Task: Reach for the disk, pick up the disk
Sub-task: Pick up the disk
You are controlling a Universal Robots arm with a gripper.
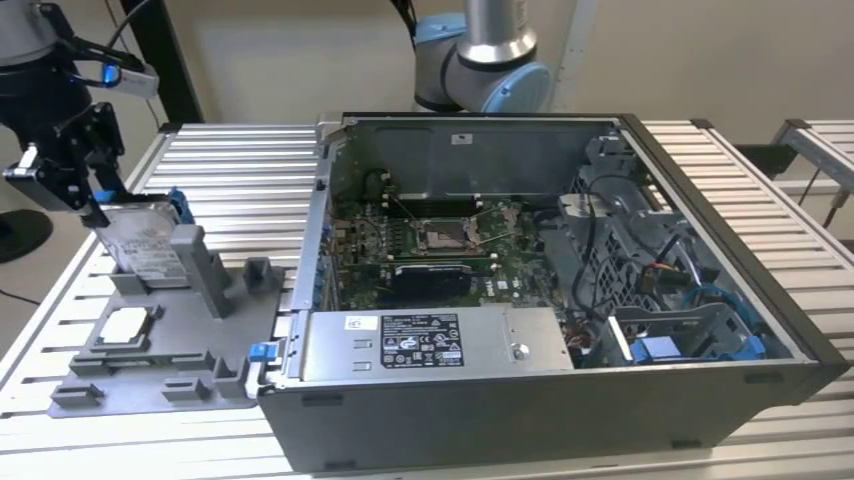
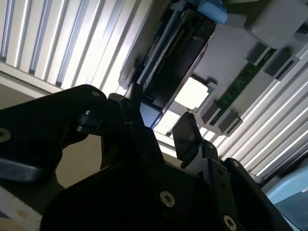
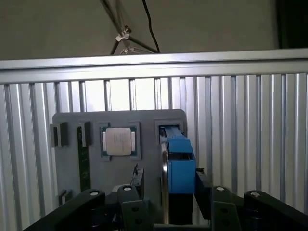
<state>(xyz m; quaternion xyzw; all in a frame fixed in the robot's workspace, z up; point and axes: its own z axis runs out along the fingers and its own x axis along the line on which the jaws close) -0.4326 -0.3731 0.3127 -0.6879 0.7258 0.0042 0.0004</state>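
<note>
The disk (image 1: 139, 246) stands on edge in a slot of the grey holder plate (image 1: 160, 375) at the exterior view's left, silver with a white label and a blue bracket. My gripper (image 1: 88, 205) hangs right at its upper end. In the first wrist view the disk (image 3: 180, 166) is edge-on, blue bracket on top, and my gripper (image 3: 169, 182) straddles it with one finger (image 3: 137, 179) standing apart from the disk. In the second wrist view the disk (image 2: 180, 50) runs away from my open gripper (image 2: 161, 122).
The small square chip (image 3: 119, 142) lies in its pocket on the holder plate, beside a green memory stick (image 3: 83, 163). An open computer case (image 1: 534, 270) with a grey labelled box (image 1: 427, 340) takes up the slatted table's (image 1: 240, 160) middle. The arm's base (image 1: 474, 60) stands behind it.
</note>
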